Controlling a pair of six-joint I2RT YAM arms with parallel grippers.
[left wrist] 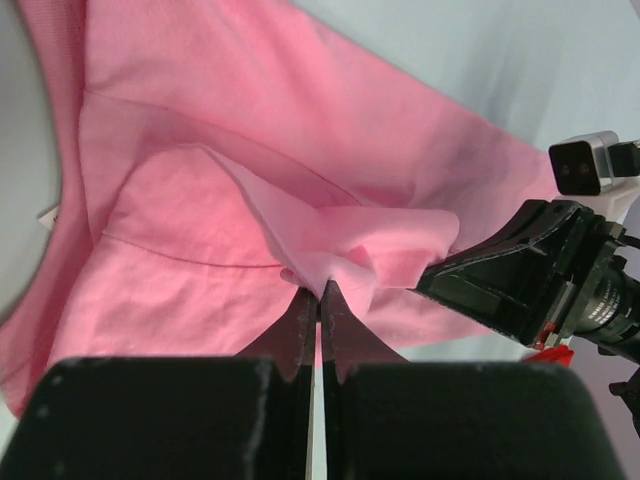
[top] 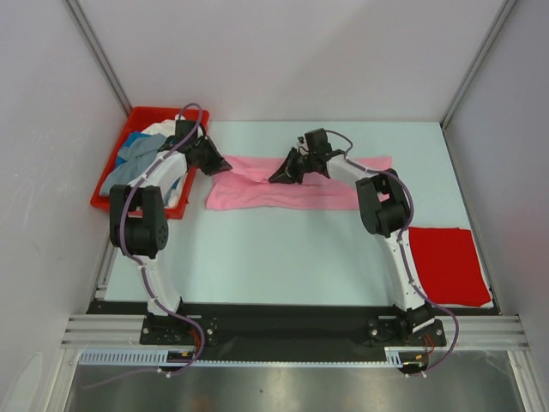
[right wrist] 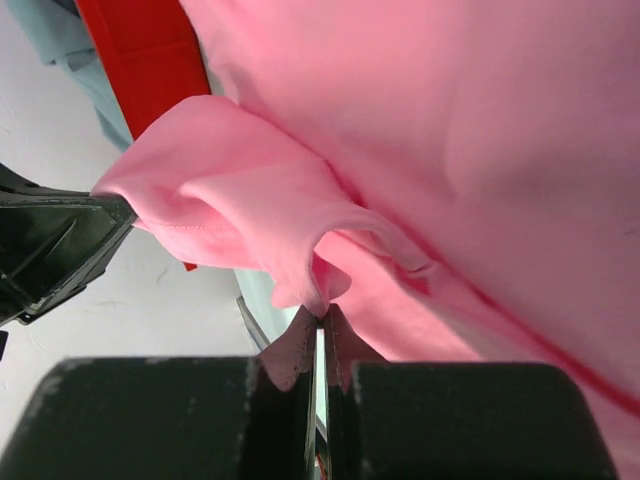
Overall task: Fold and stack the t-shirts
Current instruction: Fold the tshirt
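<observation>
Top external view gives us two hands, one pink t-shirt (top: 257, 193), one red t-shirt (top: 446, 262) and one red bin (top: 154, 112). In the bin lies a heap of t-shirts (top: 137, 153) in grey-blue, blue and white; we cannot count them. The pink t-shirt lies spread crosswise at mid-surface, soft and wrinkled, just beside the bin. The red t-shirt is a flat folded rectangle at the near right edge of the surface (top: 283, 257), which is smooth and pale blue-green, enclosed by plain white walls (top: 283, 51). The left hand (top: 223, 166) is closed, pinching a raised fold of the pink cloth. The right hand (top: 276, 178) is closed on another fold of the same shirt, near the left.
</observation>
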